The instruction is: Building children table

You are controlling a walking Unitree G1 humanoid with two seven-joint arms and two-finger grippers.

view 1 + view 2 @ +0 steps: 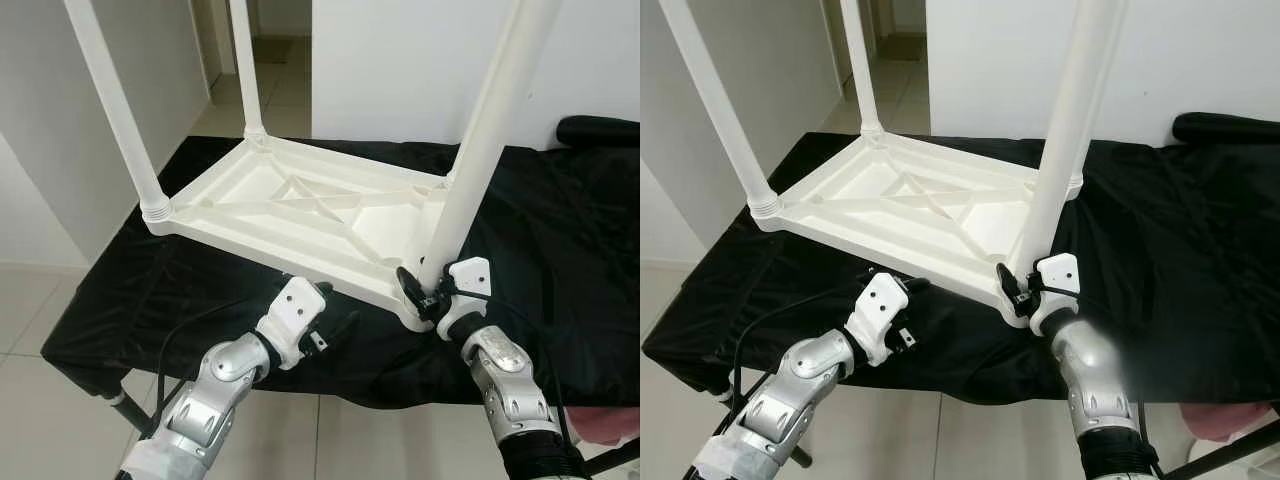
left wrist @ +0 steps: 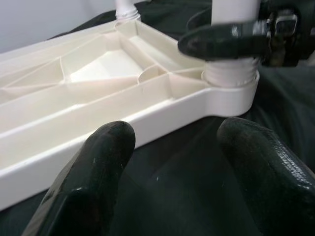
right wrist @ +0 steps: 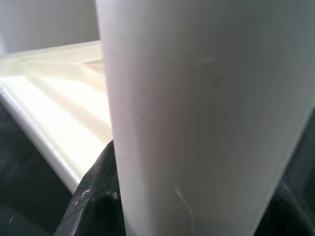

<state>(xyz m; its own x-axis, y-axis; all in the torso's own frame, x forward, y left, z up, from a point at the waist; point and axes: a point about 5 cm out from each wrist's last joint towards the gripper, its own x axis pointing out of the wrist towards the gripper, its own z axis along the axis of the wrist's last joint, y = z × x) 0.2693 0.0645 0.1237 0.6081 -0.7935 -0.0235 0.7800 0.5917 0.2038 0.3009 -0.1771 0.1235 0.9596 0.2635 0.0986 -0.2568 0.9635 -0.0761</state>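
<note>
A white plastic children's table top (image 1: pixel 300 215) lies upside down on a black cloth, with white legs standing up from its corners. My right gripper (image 1: pixel 425 290) is shut on the near right table leg (image 1: pixel 475 150) just above its socket; that leg (image 3: pixel 197 118) is close up in the right wrist view. My left gripper (image 2: pixel 172 162) is open with nothing between its fingers (image 2: pixel 93 167), low over the cloth just in front of the table top's near edge (image 2: pixel 123 123).
The black cloth (image 1: pixel 560 230) covers a low platform whose front edge is close to me. A white wall (image 1: pixel 400 60) stands behind, a tiled hallway opens at the back left, and a dark roll (image 1: pixel 598 130) lies at the far right.
</note>
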